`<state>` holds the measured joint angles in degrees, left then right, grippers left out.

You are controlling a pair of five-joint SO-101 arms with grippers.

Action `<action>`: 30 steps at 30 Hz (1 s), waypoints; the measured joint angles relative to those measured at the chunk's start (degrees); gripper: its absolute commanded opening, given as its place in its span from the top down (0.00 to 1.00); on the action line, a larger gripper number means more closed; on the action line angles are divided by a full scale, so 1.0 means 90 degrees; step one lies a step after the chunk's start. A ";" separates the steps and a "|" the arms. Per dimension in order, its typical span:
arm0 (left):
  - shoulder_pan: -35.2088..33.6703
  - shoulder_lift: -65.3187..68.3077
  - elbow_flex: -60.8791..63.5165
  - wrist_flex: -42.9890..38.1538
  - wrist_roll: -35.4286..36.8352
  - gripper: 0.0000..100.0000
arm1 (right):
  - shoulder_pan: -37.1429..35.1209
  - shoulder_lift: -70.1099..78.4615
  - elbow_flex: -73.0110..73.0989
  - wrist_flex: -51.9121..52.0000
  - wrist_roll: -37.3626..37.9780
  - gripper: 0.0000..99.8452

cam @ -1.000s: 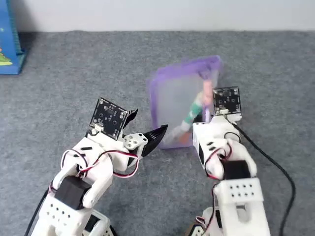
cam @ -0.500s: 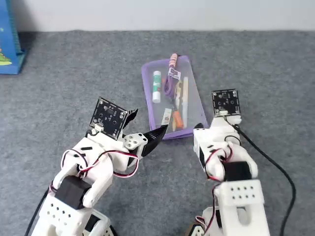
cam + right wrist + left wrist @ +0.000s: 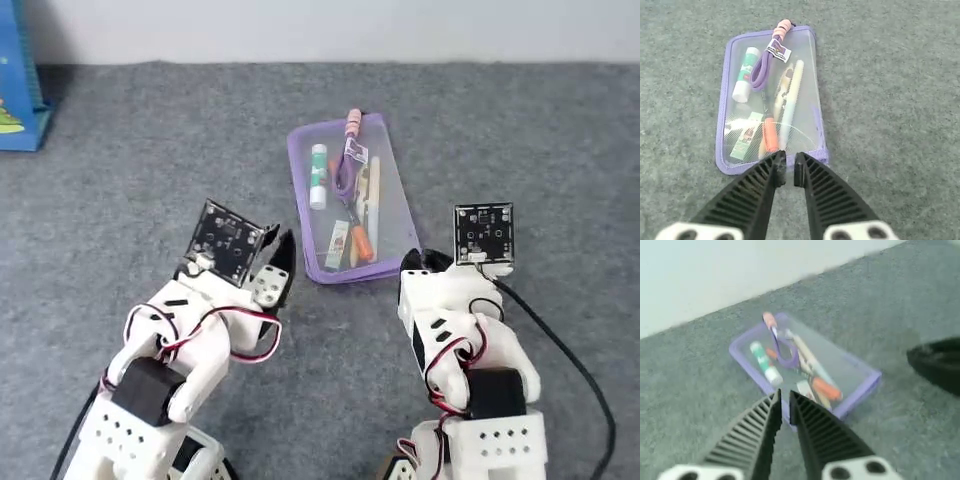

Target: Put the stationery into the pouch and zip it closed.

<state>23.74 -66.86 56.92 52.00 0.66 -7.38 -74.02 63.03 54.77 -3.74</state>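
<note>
The pouch (image 3: pixel 392 215) (image 3: pixel 852 367) (image 3: pixel 809 95), clear with a purple border, lies flat on the grey felt tabletop (image 3: pixel 150 150), between and just ahead of the two white arms. Its long side runs away from them, and the near short edge is tilted slightly toward the right arm. A blue box (image 3: pixel 18 85) stands at the far left edge of the tabletop, well apart from everything else.

The left hand (image 3: pixel 282 265) (image 3: pixel 784 396) hovers near the pouch's near left corner. Its black fingers are drawn almost together with only a thin slit between them, and they hold nothing. The right hand (image 3: pixel 789 159) hangs just short of the pouch's near right corner. Its fingers are likewise nearly together and empty.

Inside the pouch a purple strap (image 3: pixel 346 165) (image 3: pixel 764 67) loops down the middle. Its pink end (image 3: pixel 352 124) (image 3: pixel 782 28) reaches the far edge. A cream pen (image 3: pixel 376 190) (image 3: pixel 791 100) lies beside the strap, toward the right. An orange pen (image 3: pixel 361 241) (image 3: pixel 769 138) sits near the closer end. A white glue stick (image 3: pixel 318 176) (image 3: pixel 743 75) with a green band lies along the left side, and a small green-and-white piece (image 3: pixel 337 243) (image 3: pixel 744 141) rests by the near left corner.
</note>
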 measured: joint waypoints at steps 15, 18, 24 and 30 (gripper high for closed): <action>-0.1729 -0.0186 0.1670 -0.0068 -0.0215 0.99 | 0.0000 0.0000 0.0000 0.1201 0.0029 0.99; -0.1768 -0.0879 0.2383 -0.0225 -0.0215 0.99 | 0.0000 0.0000 0.0000 0.1504 0.0029 0.99; -0.1807 -0.2706 0.3380 -0.0049 -0.0234 0.99 | 0.0166 -0.0059 0.0303 0.1514 0.0029 0.99; -0.1807 -0.4044 0.3702 0.0830 -0.0244 0.98 | 0.0899 -0.0918 0.1241 0.1074 0.0029 0.99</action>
<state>7.47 -103.25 90.24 59.47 -1.54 0.70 -82.29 74.20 64.44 -3.47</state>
